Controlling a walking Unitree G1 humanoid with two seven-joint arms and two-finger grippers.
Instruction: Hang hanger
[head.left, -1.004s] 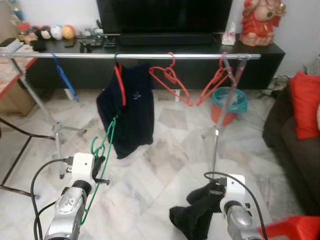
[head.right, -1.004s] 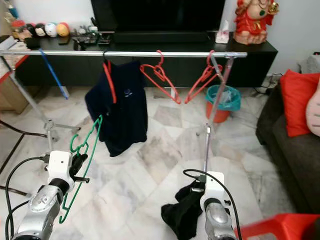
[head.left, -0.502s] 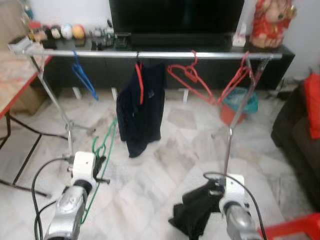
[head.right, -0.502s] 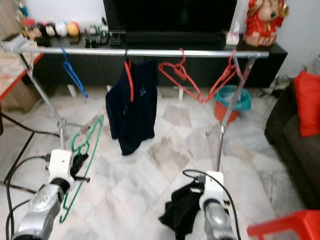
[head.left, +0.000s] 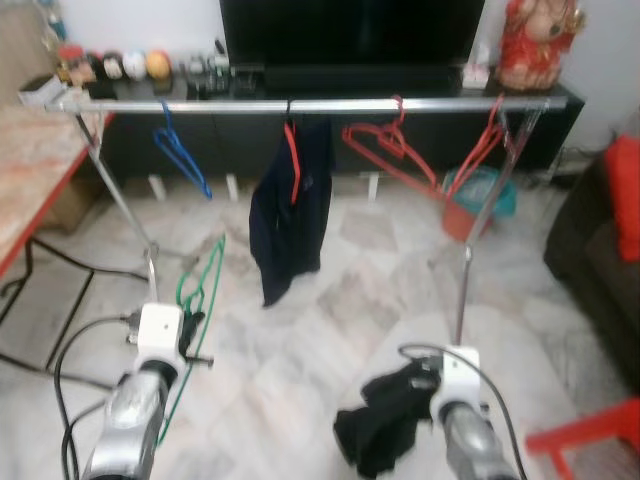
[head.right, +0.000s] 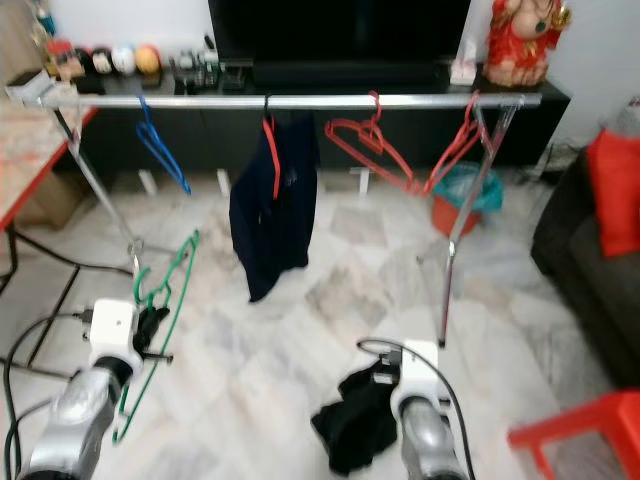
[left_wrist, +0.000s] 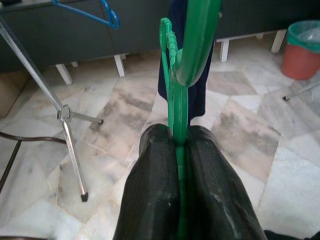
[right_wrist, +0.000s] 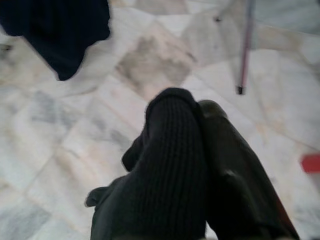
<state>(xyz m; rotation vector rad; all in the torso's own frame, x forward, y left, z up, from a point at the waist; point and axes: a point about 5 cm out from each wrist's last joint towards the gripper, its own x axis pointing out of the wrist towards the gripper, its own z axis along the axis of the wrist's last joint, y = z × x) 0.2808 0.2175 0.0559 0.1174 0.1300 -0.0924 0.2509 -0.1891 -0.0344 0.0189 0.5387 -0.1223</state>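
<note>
Jaws of the left gripper (left_wrist: 180, 150) pinch a green plastic hanger (head.left: 200, 290), those of the right gripper (right_wrist: 200, 150) clamp a dark knitted garment (head.left: 385, 430), well short of the silver steel rail (head.left: 300, 104), where a swinging hook risks missing.

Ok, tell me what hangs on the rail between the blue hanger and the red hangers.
In the left eye view, a dark garment on its own red hanger hangs between the blue hanger and the empty red hangers.
</note>
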